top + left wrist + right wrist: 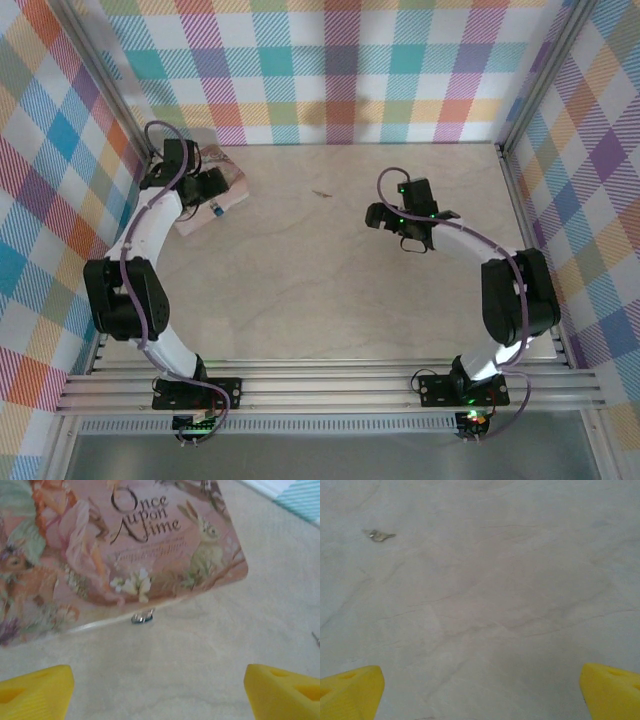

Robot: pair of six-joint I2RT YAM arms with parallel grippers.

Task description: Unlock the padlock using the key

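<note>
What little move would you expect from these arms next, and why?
Probably the right gripper should ease forward and left toward the key, which lies loose on the table well ahead of its open jaws. The padlock sits at the pink tin's edge, before the open left gripper.

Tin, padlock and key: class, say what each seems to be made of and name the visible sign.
Tin: likely printed sheet metal, going by the satin pink illustrated lid with a rounded corner and pale rim; card is possible.
Padlock: teal body with a glinting shackle, probably metal; too small to confirm.
Key: silvery and catching the light, probably metal.
</note>
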